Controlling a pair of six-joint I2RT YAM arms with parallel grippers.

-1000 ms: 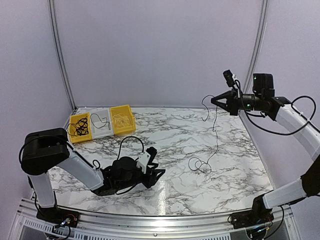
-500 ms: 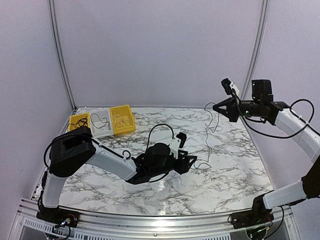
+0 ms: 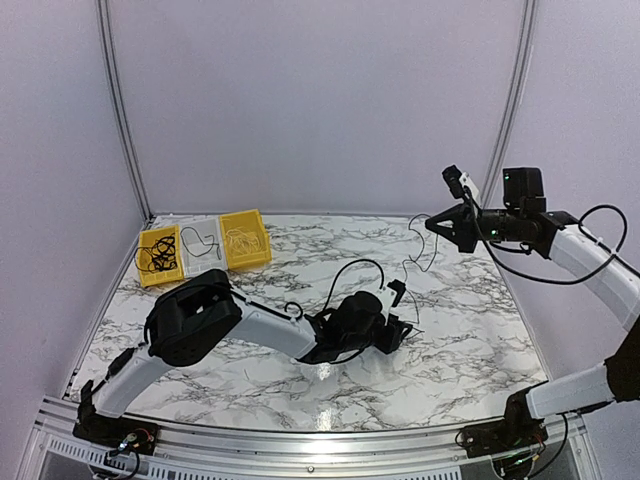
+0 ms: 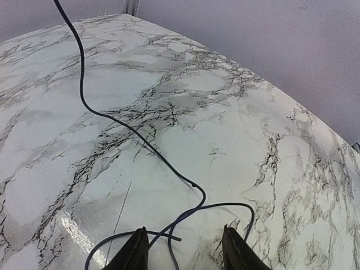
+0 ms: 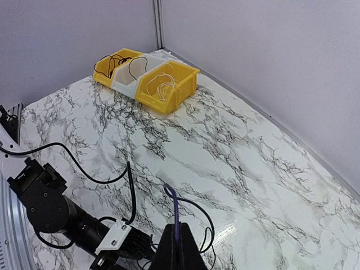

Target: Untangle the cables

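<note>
Thin black cable [image 4: 193,184] pinched high in right tool [image 3: 433,221], fingers pressed together. Rest hangs slack; loose loop on desk [image 3: 300,385] between spread fingers of left tool [image 4: 183,250]. Light, limp, slippery, probably snags easily. Best taken near loop crossing.

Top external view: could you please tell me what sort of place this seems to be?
Probably a robotics test cell: purple panels enclose a marble-patterned table, the left arm and right arm are bolted at its near edge, and small bins sit in a far corner.
</note>
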